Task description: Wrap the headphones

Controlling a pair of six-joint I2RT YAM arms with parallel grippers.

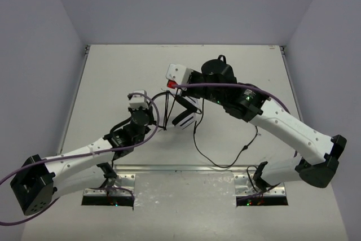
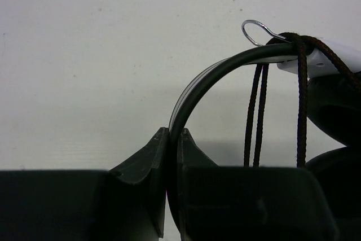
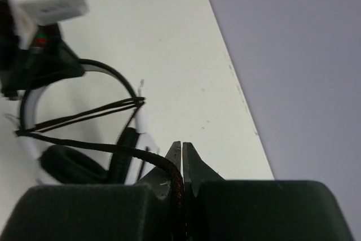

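Sitting well inside the table (image 1: 113, 77) edges, left end effector (image 2: 174, 138) pinches headband (image 2: 198, 82), right end effector (image 3: 181, 152) pinches cable (image 3: 84, 144).

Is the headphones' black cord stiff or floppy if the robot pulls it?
Probably floppy: the cord lies in loose curves on the table. Thin and braided, it likely weighs little. The headband holds its arch, so seems stiffer.

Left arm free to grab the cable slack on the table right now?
Probably not: the left gripper is shut on the headband. The slack lies right of centre, and the right gripper pinches the cable.
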